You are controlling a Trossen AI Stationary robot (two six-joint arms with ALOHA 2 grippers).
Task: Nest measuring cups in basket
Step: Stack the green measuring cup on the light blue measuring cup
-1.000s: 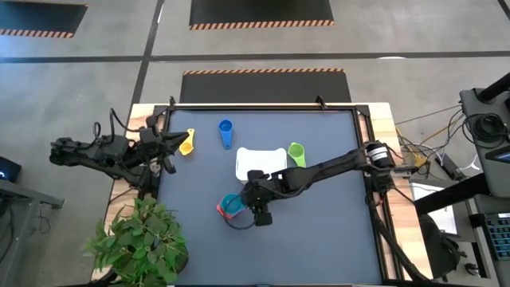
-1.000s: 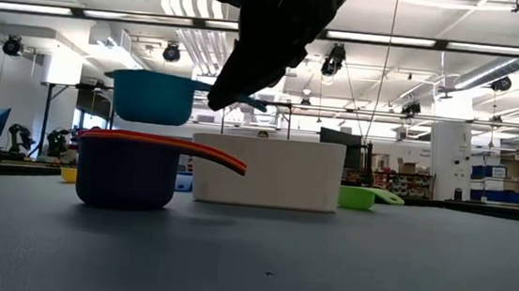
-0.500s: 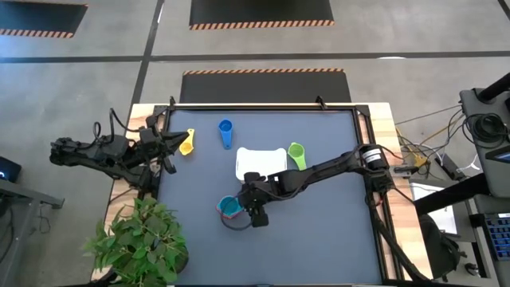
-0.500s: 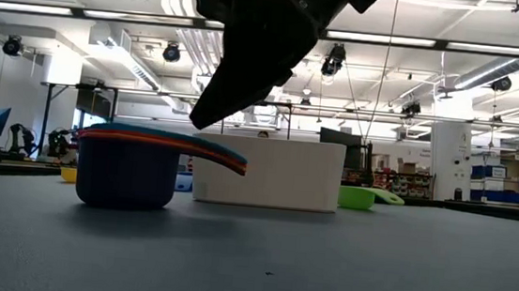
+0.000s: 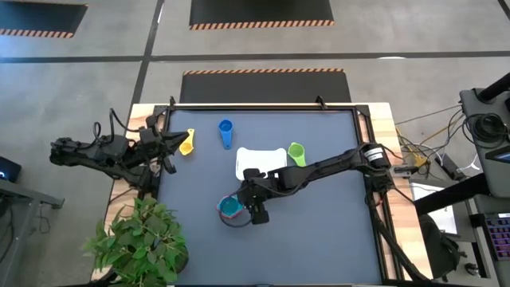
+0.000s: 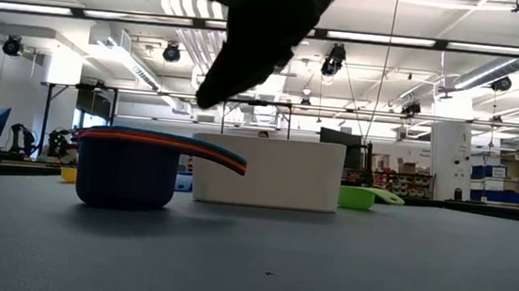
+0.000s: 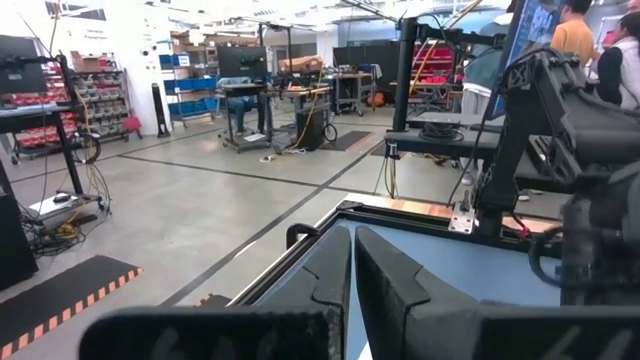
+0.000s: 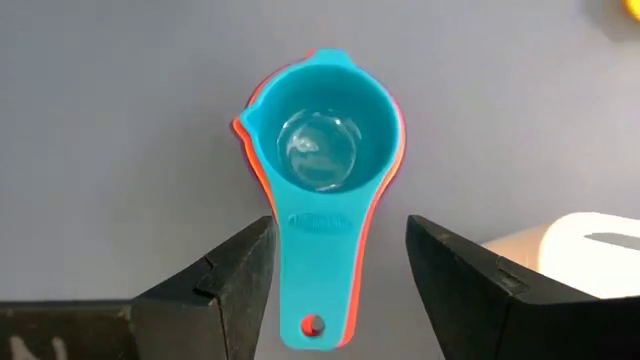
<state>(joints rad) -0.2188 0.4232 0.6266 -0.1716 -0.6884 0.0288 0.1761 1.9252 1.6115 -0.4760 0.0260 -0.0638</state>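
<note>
Right gripper (image 8: 338, 290) spread open above the nested stack, holding nothing; teal cup (image 8: 322, 150) sits inside red/orange cup (image 8: 375, 215) in the purple cup (image 6: 126, 179) on the table. White basket (image 5: 260, 163) just behind the stack, green cup (image 5: 296, 152) beside it. Blue cup (image 5: 225, 131) and yellow cup (image 5: 187, 143) farther back. Left gripper (image 7: 352, 270) pressed together at the table's left edge.

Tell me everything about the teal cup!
The teal measuring cup is smooth, shiny plastic, round, with a little pouring lip and a flat handle with a hole near its end. It sits upright, nested inside a red cup on the dark table, in front of the white basket. Its inside looks empty. The right gripper hovers open above its handle, not touching.
</note>
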